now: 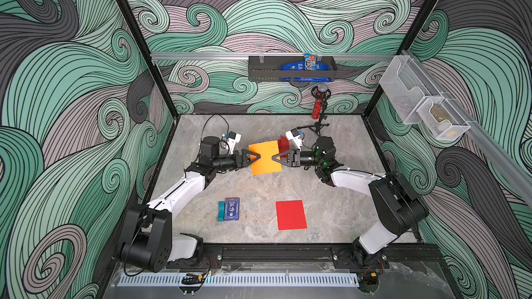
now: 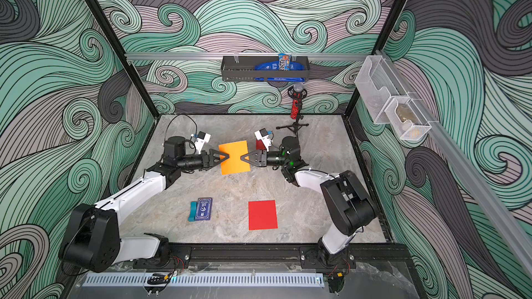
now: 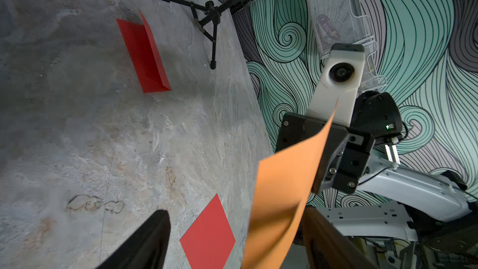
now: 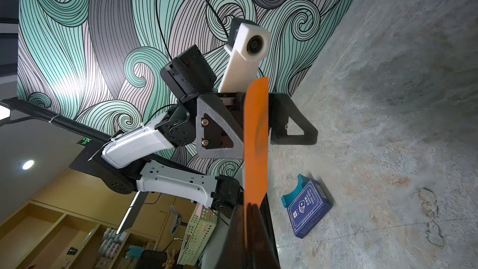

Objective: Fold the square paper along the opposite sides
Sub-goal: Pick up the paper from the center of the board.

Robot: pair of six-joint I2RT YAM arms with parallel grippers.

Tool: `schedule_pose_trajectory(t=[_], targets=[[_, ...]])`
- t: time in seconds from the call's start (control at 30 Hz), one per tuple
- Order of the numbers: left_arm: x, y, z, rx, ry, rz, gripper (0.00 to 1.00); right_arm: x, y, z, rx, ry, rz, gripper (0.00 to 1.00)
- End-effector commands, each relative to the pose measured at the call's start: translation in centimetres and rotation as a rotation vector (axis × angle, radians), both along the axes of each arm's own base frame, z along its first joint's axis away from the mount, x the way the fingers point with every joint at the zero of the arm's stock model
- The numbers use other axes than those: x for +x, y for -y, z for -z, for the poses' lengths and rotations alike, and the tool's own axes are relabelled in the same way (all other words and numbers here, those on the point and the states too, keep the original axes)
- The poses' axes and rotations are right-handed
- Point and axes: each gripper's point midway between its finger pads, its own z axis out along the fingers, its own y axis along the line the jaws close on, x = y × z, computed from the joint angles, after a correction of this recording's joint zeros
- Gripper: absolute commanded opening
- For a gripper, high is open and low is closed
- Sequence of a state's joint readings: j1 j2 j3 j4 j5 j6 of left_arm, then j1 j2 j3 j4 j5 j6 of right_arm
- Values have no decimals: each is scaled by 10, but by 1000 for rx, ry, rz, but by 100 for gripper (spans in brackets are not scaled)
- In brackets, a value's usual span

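Pre-fold hold: the right gripper (image 1: pixel 273 157) clamps one edge of the orange paper (image 1: pixel 265 165); the left gripper (image 1: pixel 259 156) stands released astride the opposite edge. Next, apparently: bring both edges together, aligned.

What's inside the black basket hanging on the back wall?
A flat blue pouch and a small snack bag standing upright show above the black basket's front wall. Lower down, some blue also shows at the bottom of that wall.
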State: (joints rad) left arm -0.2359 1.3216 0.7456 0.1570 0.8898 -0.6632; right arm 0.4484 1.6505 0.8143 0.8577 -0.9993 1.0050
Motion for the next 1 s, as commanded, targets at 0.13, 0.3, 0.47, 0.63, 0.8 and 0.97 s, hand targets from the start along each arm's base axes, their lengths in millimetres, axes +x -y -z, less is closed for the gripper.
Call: schedule_pose_trajectory(t=[0.13, 0.3, 0.47, 0.63, 0.8, 0.97], targets=[[-10, 9, -32, -134, 67, 71, 71, 0, -1, 13, -30, -19, -18, 0], [-9, 8, -33, -129, 74, 61, 54, 3, 4, 22, -70, -28, -8, 0], [-7, 7, -29, -114, 68, 55, 36, 7, 9, 25, -100, -23, 10, 0], [-4, 6, -26, -83, 69, 43, 18, 9, 10, 22, -105, -13, 9, 0], [-1, 5, -23, -66, 63, 34, 0, 7, 10, 20, -111, 2, 1, 1], [0, 4, -30, -50, 73, 26, 0, 19, 16, 30, -171, 50, 46, 21]])
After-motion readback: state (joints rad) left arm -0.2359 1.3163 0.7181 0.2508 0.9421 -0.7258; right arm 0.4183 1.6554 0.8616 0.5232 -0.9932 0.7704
